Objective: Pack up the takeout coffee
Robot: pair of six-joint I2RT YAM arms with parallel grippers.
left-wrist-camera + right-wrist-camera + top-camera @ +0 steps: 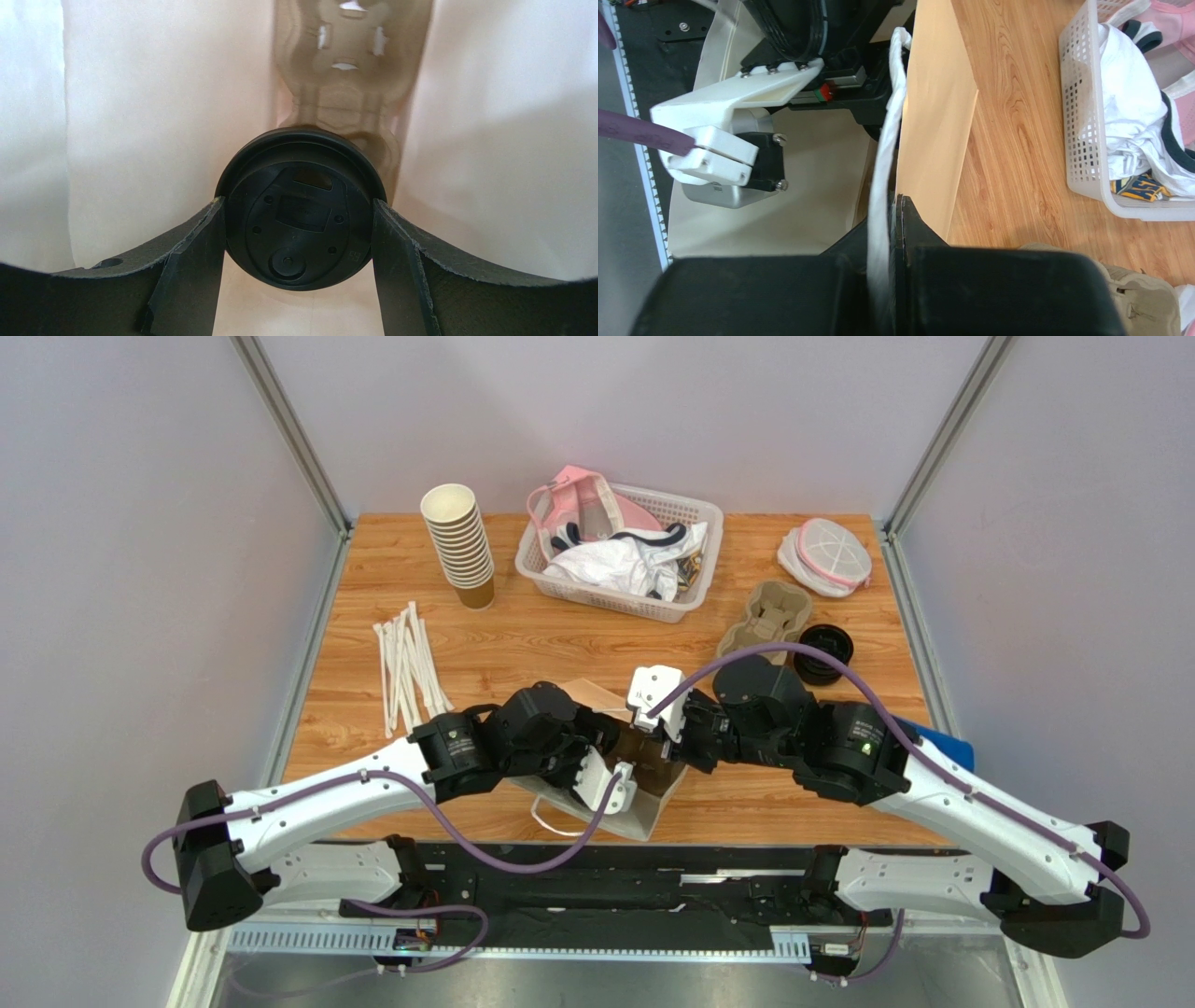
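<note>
The takeout coffee [295,241] shows its round black lid, down inside a paper bag [140,126] with pale walls. My left gripper [298,208] reaches into the bag, and its two fingers press on either side of the lid. A pulp cup carrier [344,77] lies deeper in the bag behind the cup. The bag [643,815] sits at the table's near edge between both arms. My right gripper [896,210] is shut on the bag's white handle [885,133] and holds the bag's mouth. The cup's brown body is hidden.
At the back stand a stack of lidless brown cups [460,543] and a white basket [617,546] of cloths. White straws [407,669] lie on the left. A spare pulp carrier [769,616], a loose black lid [824,651] and a tub [825,556] sit at the right.
</note>
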